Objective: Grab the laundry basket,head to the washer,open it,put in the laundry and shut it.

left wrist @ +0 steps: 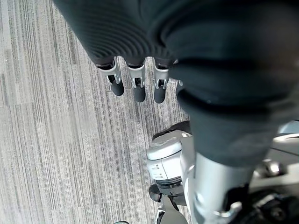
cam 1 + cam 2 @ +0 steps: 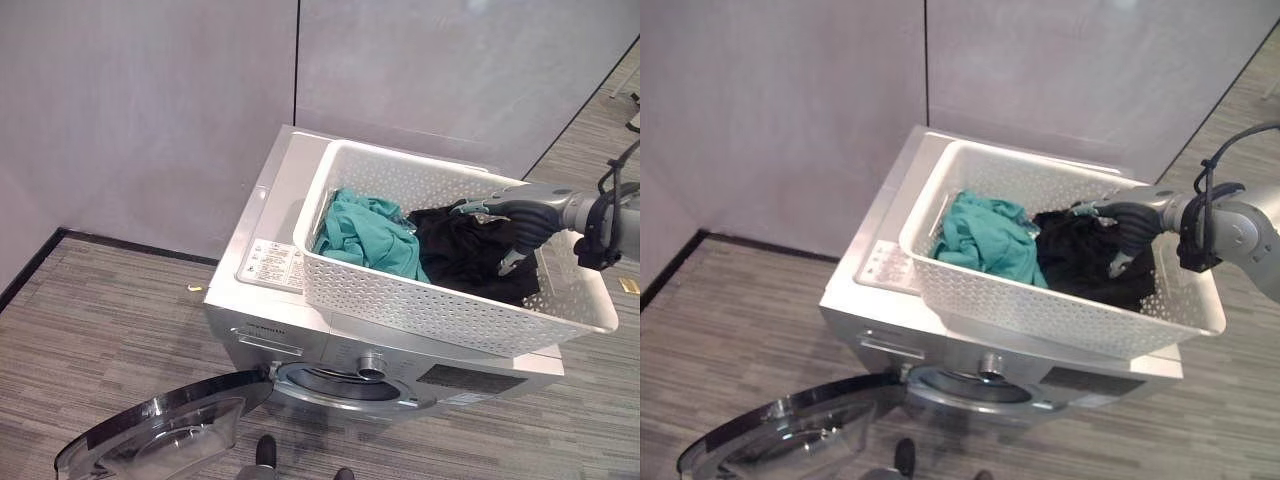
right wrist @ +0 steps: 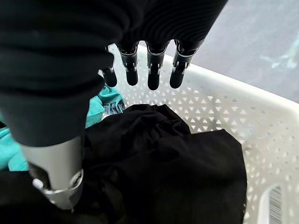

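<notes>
On top of the washer (image 2: 262, 262), door (image 2: 160, 435) open: white basket (image 2: 440, 300) with teal cloth (image 2: 365, 235) and black cloth (image 2: 465, 250). Over the black cloth, right hand (image 2: 497, 209), fingers straight, empty. Above the floor (image 1: 51, 140), left hand (image 1: 135, 81), fingers straight.

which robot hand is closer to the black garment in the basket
Right. The right robot hand hovers just over the black garment; the left robot hand hangs above the floor, away from it.
</notes>
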### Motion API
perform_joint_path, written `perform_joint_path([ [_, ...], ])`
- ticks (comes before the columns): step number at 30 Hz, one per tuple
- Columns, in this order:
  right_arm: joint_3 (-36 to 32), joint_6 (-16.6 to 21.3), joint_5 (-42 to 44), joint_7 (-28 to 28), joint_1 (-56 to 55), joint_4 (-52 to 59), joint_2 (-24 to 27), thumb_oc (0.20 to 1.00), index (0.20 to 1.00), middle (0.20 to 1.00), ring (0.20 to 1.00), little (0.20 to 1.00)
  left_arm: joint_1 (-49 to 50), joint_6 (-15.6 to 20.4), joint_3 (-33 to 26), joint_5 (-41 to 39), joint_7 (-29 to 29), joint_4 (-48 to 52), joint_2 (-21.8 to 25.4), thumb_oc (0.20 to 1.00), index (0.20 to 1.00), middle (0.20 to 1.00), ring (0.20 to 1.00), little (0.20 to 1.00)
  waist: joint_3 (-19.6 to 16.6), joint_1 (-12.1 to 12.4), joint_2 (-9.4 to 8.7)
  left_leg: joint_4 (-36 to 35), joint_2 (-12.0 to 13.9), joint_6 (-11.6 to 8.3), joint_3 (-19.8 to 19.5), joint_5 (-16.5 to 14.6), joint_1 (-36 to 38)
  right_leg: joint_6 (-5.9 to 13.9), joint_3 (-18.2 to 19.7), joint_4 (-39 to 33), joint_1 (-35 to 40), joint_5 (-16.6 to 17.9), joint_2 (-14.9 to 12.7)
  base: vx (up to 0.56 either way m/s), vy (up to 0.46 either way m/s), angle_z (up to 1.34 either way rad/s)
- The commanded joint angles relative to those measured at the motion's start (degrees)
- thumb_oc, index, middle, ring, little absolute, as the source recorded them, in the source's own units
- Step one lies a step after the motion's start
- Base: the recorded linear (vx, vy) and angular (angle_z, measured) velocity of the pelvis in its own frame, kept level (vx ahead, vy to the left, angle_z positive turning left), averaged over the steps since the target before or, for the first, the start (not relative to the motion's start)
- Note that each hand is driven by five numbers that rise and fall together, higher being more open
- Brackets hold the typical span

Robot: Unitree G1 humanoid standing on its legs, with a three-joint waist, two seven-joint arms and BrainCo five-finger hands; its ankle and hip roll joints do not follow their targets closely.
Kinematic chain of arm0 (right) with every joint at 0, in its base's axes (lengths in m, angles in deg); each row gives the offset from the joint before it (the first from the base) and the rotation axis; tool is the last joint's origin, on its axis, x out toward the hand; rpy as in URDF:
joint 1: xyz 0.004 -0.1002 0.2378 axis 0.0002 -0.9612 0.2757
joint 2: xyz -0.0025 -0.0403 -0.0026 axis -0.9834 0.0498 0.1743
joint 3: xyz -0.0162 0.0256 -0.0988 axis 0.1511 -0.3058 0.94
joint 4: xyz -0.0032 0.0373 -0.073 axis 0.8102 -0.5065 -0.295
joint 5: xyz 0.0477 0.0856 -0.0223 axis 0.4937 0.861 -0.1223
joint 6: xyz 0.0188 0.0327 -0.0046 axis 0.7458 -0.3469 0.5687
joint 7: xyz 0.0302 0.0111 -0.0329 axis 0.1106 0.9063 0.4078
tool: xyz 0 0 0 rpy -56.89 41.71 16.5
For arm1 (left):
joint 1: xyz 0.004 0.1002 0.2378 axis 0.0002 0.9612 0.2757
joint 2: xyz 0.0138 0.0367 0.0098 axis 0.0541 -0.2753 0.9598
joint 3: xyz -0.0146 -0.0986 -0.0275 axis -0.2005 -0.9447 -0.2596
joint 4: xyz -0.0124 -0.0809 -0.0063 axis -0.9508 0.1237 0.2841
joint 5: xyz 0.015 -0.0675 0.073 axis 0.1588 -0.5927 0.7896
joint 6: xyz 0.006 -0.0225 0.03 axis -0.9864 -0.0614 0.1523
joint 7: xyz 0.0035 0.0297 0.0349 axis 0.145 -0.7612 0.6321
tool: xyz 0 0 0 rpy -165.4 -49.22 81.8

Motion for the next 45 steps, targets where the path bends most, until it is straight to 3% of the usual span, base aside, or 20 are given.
perform_joint_path([
  [1,1.9,-0.4,-1.5,1.2,0.9,2.2,2.7,1.0,1.0,1.0,1.0,1.0,-2.1,0.8,1.2,0.1,1.1,-0.6,-0.2,1.0,1.0,1.0,1.0,1.0,-1.2,2.3,-1.74,0.2,3.0,-2.14,-1.2,-2.4,1.1,5.26,-1.5,0.6,-2.5,3.0,-4.3,0.0,0.0,0.0],
  [7,10.6,0.4,-2.4,3.1,6.5,2.2,0.6,1.0,1.0,1.0,1.0,1.0,-1.9,1.0,1.2,0.2,1.0,-0.2,-0.1,1.0,1.0,1.0,1.0,1.0,-0.9,2.8,-1.84,0.2,3.1,-2.1,-1.1,-2.5,0.9,5.2,-1.5,0.5,-2.8,2.9,-4.2,0.0,0.0,0.0],
  [11,13.3,1.2,-6.7,0.9,8.8,-0.3,-0.3,1.0,1.0,1.0,1.0,1.0,-1.9,1.0,0.9,-0.1,0.6,-0.1,0.2,1.0,1.0,1.0,1.0,1.0,-0.1,3.4,-2.26,0.3,3.1,-2.04,-1.3,-2.4,0.5,5.21,-1.4,0.5,-3.2,3.1,-4.2,0.0,0.0,0.0],
  [17,14.5,2.8,-24.6,-8.9,10.7,-12.0,-2.7,1.0,1.0,1.0,1.0,1.0,-1.8,0.3,1.7,1.7,-0.7,-1.0,0.4,1.0,1.0,1.0,1.0,1.0,0.4,4.1,-2.28,0.1,2.7,-1.84,-1.9,-2.1,-1.0,5.55,-1.7,0.2,-4.2,3.8,-4.5,0.0,0.006,0.02],
  [22,17.9,2.5,-30.7,-9.7,12.6,-17.5,-5.1,1.0,1.0,1.0,1.0,1.0,-2.1,0.0,2.1,1.9,-1.2,-1.4,1.2,1.0,1.0,1.0,1.0,1.0,0.3,4.5,-1.77,0.0,2.0,-1.51,-2.5,-2.2,-1.5,5.54,-1.7,0.2,-4.4,4.0,-4.9,0.0,0.007,0.0],
  [28,18.3,2.5,-24.3,-4.1,11.6,-11.7,-6.0,1.0,1.0,1.0,1.0,1.0,-2.6,0.0,2.3,1.2,-0.7,-1.3,0.8,1.0,1.0,1.0,1.0,1.0,0.0,4.0,-0.87,0.0,1.6,-1.16,-2.6,-2.5,-1.1,5.53,-1.4,0.4,-4.3,4.0,-5.3,0.01,0.025,0.01],
  [31,19.8,2.0,-15.9,1.4,11.6,-6.3,-5.4,1.0,1.0,1.0,1.0,1.0,-2.9,0.5,2.1,-0.1,-0.1,-0.4,0.4,1.0,1.0,1.0,1.0,1.0,-0.1,4.1,-1.3,0.0,1.4,-1.17,-2.4,-2.5,-0.9,5.6,-1.7,0.3,-4.1,4.1,-5.4,0.04,0.013,0.02],
  [33,21.9,1.7,-15.2,2.1,13.6,-6.5,-6.0,0.479,0.479,0.479,0.479,0.479,-3.0,0.6,2.1,-0.2,-0.1,-0.5,0.3,1.0,1.0,1.0,1.0,1.0,-0.2,4.4,-1.38,0.0,1.4,-1.22,-2.4,-2.4,-1.0,5.62,-1.7,0.3,-4.2,4.1,-5.4,0.0,0.0,0.0],
  [35,23.1,1.3,-14.7,2.8,14.8,-7.0,-6.9,0.2,0.2,0.2,0.2,0.2,-3.0,0.4,2.0,0.0,-0.2,-0.8,0.5,1.0,1.0,1.0,1.0,1.0,-0.3,4.7,-1.51,0.0,1.4,-1.26,-2.3,-2.4,-1.1,5.6,-1.7,0.2,-4.2,4.1,-5.4,0.0,0.0,0.0],
  [40,24.5,0.8,-14.5,3.7,15.7,-8.8,-8.7,0.2,0.2,0.2,0.2,0.2,-2.7,0.1,1.9,0.7,-0.2,-1.5,0.7,1.0,1.0,1.0,1.0,1.0,-0.5,5.2,-1.58,0.0,1.6,-1.4,-2.5,-2.4,-1.1,5.48,-1.7,0.2,-4.1,4.0,-5.2,0.0,0.0,0.0],
  [45,21.5,0.2,-14.9,1.8,13.3,-13.6,-10.4,0.2,0.2,0.2,0.2,0.2,-2.1,-0.3,1.7,0.9,-0.1,-1.9,0.9,1.0,1.0,1.0,1.0,1.0,-0.7,5.2,-1.26,0.0,1.7,-1.41,-2.7,-2.4,-0.7,5.45,-1.9,0.2,-3.6,3.8,-5.1,0.0,0.0,0.0],
])
